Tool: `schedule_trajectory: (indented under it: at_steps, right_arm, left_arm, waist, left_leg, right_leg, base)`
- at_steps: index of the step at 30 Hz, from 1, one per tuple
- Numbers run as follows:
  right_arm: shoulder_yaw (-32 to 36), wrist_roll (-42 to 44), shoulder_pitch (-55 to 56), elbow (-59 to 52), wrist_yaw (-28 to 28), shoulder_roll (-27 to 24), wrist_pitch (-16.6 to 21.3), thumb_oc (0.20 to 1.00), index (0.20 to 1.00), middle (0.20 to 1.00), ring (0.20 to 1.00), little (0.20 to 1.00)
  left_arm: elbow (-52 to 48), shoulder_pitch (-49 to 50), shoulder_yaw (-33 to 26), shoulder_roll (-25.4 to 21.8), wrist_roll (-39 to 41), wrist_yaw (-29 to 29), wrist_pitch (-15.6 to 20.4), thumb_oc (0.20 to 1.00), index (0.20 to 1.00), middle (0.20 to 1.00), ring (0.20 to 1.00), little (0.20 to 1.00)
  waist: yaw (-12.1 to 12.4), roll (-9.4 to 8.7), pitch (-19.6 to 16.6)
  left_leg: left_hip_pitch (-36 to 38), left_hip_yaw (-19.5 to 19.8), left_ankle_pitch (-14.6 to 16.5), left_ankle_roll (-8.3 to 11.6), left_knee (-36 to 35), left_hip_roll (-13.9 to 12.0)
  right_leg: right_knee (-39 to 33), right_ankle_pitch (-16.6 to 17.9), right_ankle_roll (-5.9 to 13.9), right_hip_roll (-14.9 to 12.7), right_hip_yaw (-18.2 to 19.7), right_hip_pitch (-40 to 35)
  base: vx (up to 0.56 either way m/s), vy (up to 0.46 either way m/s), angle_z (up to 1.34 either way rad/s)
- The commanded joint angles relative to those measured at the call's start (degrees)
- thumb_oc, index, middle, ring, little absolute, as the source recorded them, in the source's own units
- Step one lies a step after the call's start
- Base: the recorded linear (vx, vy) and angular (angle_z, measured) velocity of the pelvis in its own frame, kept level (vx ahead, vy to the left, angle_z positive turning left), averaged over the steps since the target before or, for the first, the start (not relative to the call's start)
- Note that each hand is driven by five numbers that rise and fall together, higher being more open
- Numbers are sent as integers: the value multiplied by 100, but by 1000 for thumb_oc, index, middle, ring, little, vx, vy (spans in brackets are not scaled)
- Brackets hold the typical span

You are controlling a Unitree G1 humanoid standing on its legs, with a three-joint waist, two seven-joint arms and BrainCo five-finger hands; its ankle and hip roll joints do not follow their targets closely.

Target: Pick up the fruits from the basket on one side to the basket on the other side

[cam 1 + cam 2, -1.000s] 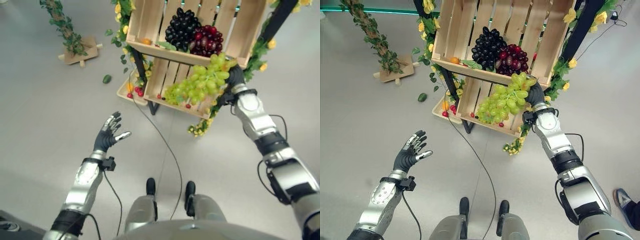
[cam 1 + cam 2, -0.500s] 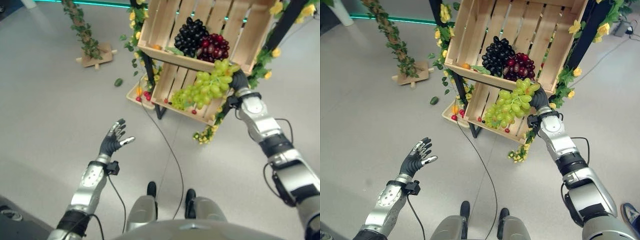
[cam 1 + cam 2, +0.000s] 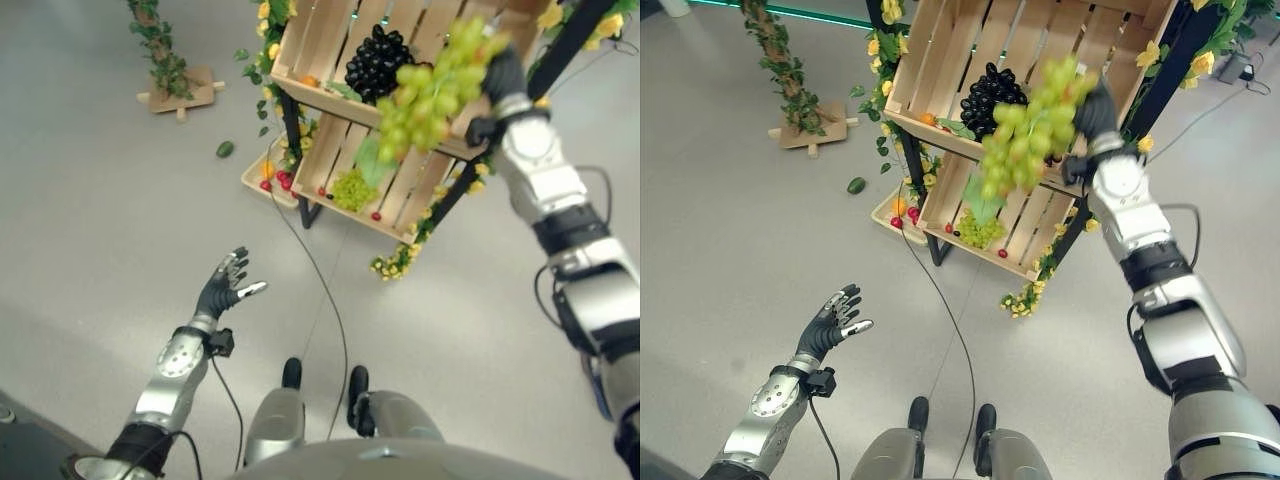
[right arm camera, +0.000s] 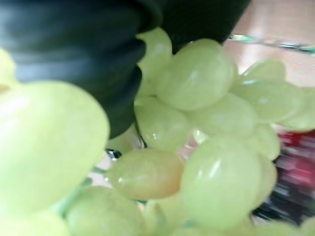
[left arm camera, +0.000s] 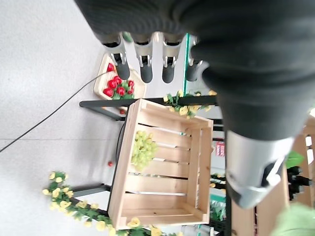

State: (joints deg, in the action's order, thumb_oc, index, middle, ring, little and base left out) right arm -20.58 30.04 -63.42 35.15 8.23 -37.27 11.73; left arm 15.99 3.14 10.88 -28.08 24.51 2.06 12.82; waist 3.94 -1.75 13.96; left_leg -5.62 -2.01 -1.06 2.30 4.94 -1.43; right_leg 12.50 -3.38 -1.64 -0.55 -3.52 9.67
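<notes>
Right hand (image 3: pixel 1096 108) grips green grape bunch (image 3: pixel 1028 128), raised at 1 o'clock before the upper crate (image 3: pixel 940 60). Left hand (image 3: pixel 830 328) open, fingers spread, idle at 8 o'clock.

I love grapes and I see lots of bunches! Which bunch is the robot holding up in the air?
The big green grape bunch, hanging from the right hand in front of the upper crate. The black bunch lies in that crate, and a small green bunch in the lower crate.
</notes>
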Motion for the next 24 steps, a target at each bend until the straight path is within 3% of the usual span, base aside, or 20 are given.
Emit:
schedule_trajectory:
  at_steps: [1,24]
  right_arm:
    - [97,249,-420,218,198,-86,399,200,200,200,200,200]
    - [-10,166,-788,864,413,172,324,200,200,200,200,200]
  left_arm:
    - [-179,129,-64,-294,127,-96,261,1000,1000,1000,1000,1000]
    - [-389,209,1,-397,226,-132,281,1000,1000,1000,1000,1000]
  waist:
    - [109,-336,-560]
    - [103,-210,-397]
  left_leg:
    - [-346,52,256,17,576,13]
    - [-464,52,311,-41,511,33]
  right_leg:
    - [-264,-289,545,-173,-89,-620]
    - [-103,-271,614,-226,-90,-259]
  base:
    - [26,38,-12]
    - [11,10,-3]
